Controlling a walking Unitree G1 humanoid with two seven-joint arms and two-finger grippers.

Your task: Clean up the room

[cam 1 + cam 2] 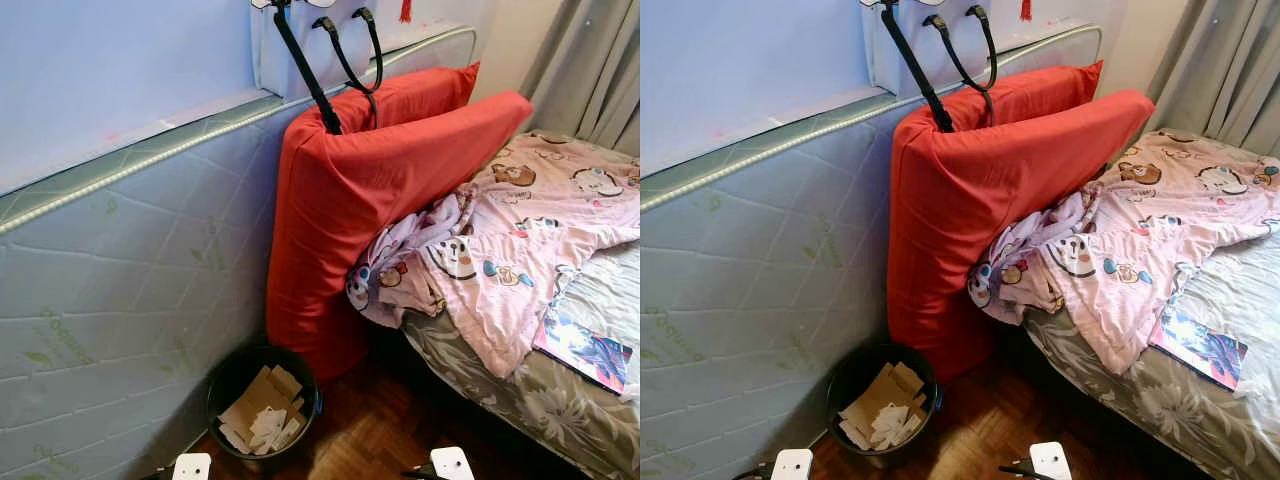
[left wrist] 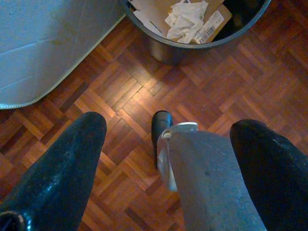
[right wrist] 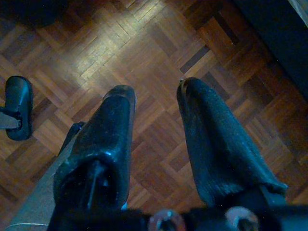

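A pale quilted mattress (image 1: 110, 300) stands on edge along the left, its lower end cut off by the frame. Beside it a large red cushion (image 1: 370, 190) leans upright against the mattress, with black bag straps (image 1: 345, 55) hanging over its top from a bag that is mostly out of frame. To the right is a bed (image 1: 520, 400) with a grey floral sheet, partly cropped, covered by a rumpled pink cartoon-print blanket (image 1: 510, 240); a colourful magazine (image 1: 585, 352) lies near the bed's edge. On the parquet floor (image 2: 144, 96), at the foot of the cushion, sits a black wastebasket (image 1: 262, 400) holding cardboard and crumpled paper. Both arms hang low over the floor. The left gripper (image 2: 168, 144) has its fingers spread wide, holding nothing; the right gripper (image 3: 154, 139) has a narrow gap, also holding nothing.
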